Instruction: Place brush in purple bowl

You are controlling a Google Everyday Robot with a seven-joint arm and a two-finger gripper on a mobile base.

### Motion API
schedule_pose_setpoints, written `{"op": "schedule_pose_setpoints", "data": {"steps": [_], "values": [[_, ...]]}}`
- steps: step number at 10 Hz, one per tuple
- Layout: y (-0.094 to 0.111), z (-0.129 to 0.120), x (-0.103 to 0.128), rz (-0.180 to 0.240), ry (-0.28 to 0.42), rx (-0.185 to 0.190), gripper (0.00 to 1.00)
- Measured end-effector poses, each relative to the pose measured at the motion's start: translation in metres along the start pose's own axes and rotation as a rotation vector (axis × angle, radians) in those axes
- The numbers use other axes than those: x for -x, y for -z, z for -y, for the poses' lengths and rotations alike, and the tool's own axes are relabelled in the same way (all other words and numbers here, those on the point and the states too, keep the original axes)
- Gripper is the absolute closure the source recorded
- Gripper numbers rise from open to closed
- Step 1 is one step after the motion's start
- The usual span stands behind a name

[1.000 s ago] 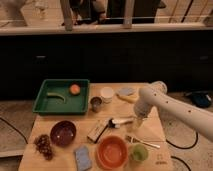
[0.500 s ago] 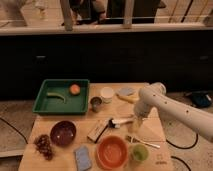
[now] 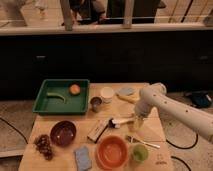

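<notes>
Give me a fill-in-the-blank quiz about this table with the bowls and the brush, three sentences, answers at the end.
1. The orange fruit lies in the ____ tray.
2. A dark bunch of ____ lies beside the purple bowl.
3. The brush lies on the table with its head away from the gripper and its ____ toward it.
Missing words: green; grapes; handle.
</notes>
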Motion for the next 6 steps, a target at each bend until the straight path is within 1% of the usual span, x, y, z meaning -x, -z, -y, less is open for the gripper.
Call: {"op": "schedule_pose_setpoints", "data": {"steps": [6], "values": [[-0.007, 0.0044, -0.0022, -0.004, 0.015, 0.007, 0.2]]}}
